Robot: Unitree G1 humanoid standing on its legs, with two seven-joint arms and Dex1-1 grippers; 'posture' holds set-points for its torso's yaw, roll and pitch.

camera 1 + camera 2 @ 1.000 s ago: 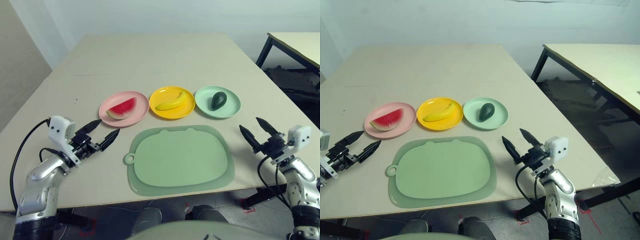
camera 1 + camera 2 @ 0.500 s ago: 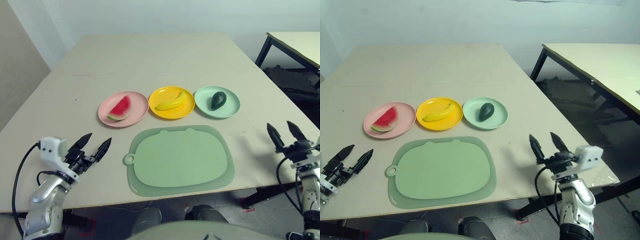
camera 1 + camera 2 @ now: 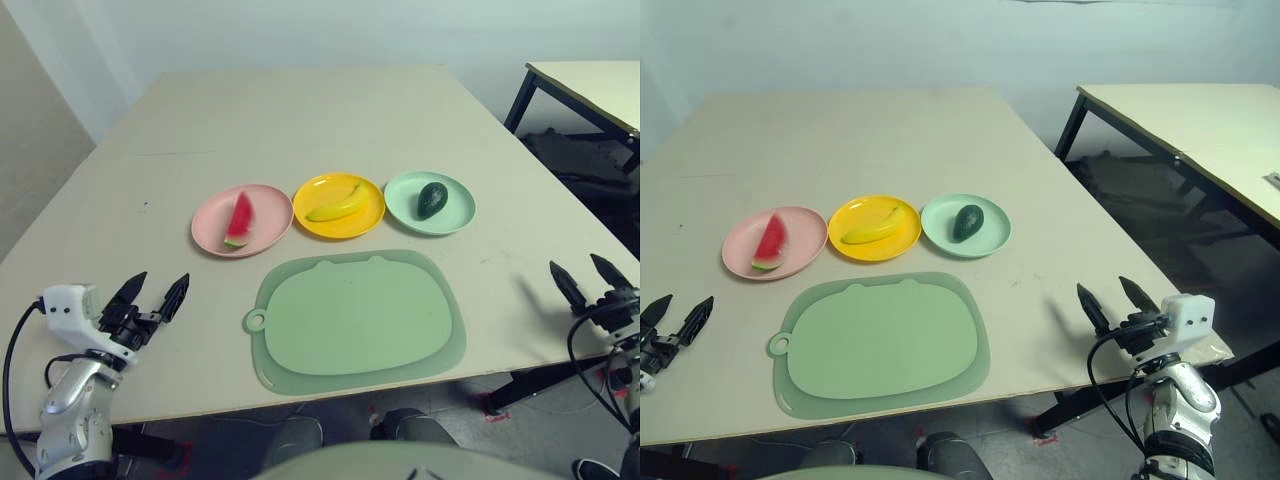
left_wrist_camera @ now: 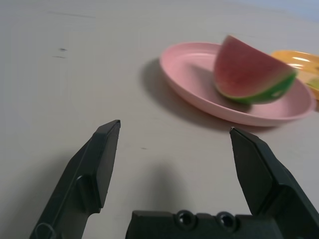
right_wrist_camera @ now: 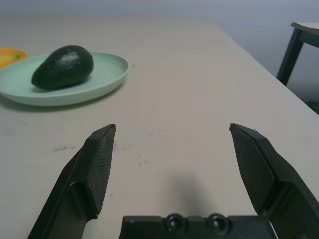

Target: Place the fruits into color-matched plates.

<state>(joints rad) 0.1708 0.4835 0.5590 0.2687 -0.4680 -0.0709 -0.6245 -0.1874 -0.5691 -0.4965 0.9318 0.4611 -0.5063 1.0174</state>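
1. as each toy fruit already lies in a plate of its own colour, the sorting looks finished: the red watermelon wedge with green rind (image 3: 238, 218) in the round pink plastic plate (image 3: 210, 228), the curved yellow banana (image 3: 336, 204) in the round yellow plate (image 3: 340, 227), the dark green avocado (image 3: 432, 199) in the round mint green plate (image 3: 455, 215).
2. the three plates stand in a row across the middle of the tabletop (image 3: 300, 110), just behind the large pale green cutting mat (image 3: 357, 320).
3. the left gripper (image 3: 152, 297) hangs near the tabletop's near left corner, fingers spread apart and holding nothing; the watermelon lies ahead of it and inward, so this arm is the nearer one to the pink plate.
4. the right gripper (image 3: 592, 281) sits by the near right edge, fingers likewise apart and empty; the avocado lies ahead and inward, its long axis running roughly crosswise to the gripper's line.
5. no further pick seems called for.
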